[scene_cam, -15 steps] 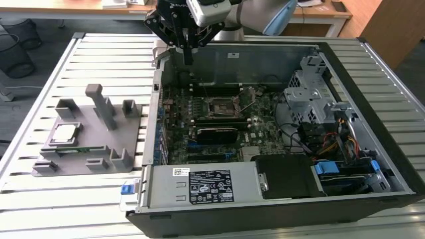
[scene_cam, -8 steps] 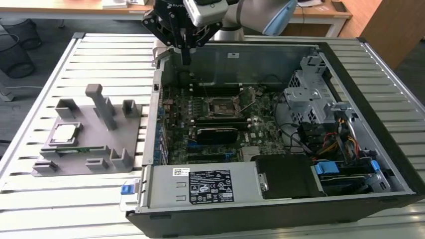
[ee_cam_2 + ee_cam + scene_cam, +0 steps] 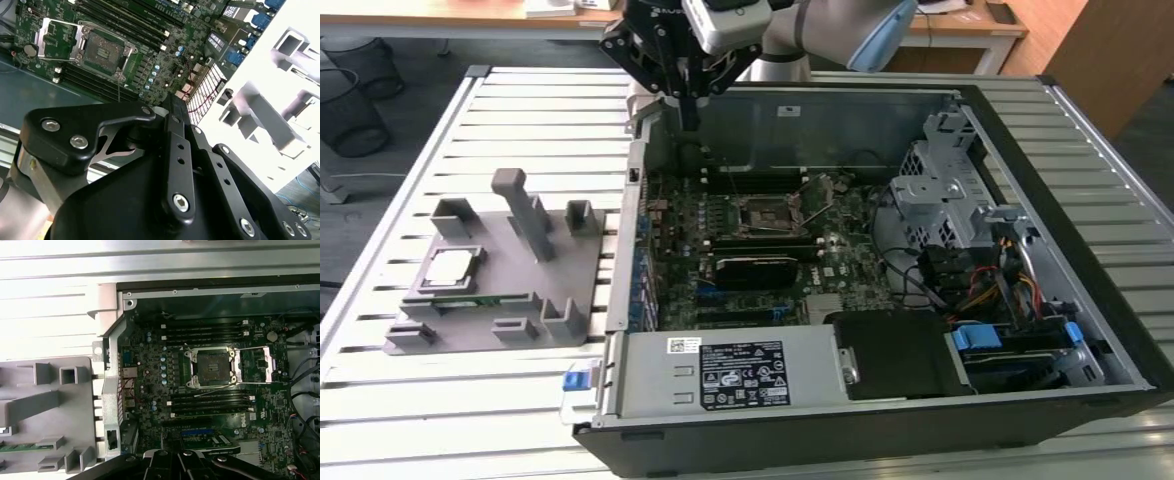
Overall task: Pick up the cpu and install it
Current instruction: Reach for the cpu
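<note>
The cpu (image 3: 450, 268), a small square chip with a silver top, lies in a recess of the grey holder (image 3: 520, 300) on the table, at the exterior view's left of the open computer case (image 3: 1067, 130). My gripper (image 3: 688, 115) hangs over the case's far corner on that same side, well away from the cpu, fingers together and holding nothing. Its black linkage shows in both wrist views (image 3: 172, 102) (image 3: 182, 455). The motherboard's cpu socket (image 3: 767, 212) (image 3: 212, 365) (image 3: 102, 50) stands open with its metal frame lifted and nothing in it.
A green memory stick (image 3: 454, 303) (image 3: 20, 447) lies in the holder near the cpu. A power supply (image 3: 720, 370), drive cage (image 3: 941, 180) and cables (image 3: 987, 290) crowd the case's near and right-hand parts. Wire baskets (image 3: 347, 110) stand beyond the slatted table (image 3: 520, 110).
</note>
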`<action>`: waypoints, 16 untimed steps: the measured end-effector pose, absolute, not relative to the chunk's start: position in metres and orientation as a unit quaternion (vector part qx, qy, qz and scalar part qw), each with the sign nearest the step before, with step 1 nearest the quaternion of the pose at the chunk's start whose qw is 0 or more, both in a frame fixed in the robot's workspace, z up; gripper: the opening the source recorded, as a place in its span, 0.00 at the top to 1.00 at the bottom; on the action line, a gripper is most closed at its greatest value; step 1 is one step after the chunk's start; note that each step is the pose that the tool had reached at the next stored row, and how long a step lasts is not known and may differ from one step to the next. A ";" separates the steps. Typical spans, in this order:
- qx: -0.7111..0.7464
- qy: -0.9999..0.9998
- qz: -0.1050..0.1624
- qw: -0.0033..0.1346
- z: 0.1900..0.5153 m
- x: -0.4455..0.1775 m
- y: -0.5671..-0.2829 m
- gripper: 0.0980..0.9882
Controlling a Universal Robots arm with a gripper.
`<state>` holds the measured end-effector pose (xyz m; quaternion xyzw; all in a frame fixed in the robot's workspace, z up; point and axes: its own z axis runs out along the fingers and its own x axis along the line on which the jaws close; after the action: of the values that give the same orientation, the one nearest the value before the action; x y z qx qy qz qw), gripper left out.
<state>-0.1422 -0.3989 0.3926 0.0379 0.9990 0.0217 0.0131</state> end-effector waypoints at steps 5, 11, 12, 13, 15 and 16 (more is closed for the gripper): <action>0.038 0.999 0.022 0.013 0.392 -0.145 -0.399 0.99; 0.038 0.999 0.022 0.013 0.392 -0.147 -0.399 0.99; 0.038 0.999 0.022 0.013 0.392 -0.148 -0.399 0.99; 0.038 0.999 0.022 0.013 0.392 -0.148 -0.399 0.99; 0.038 0.999 0.022 0.013 0.392 -0.149 -0.399 0.99; 0.038 0.999 0.022 0.013 0.392 -0.149 -0.399 0.99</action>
<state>-0.1491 -0.3989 0.3920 0.0379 0.9990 0.0217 0.0131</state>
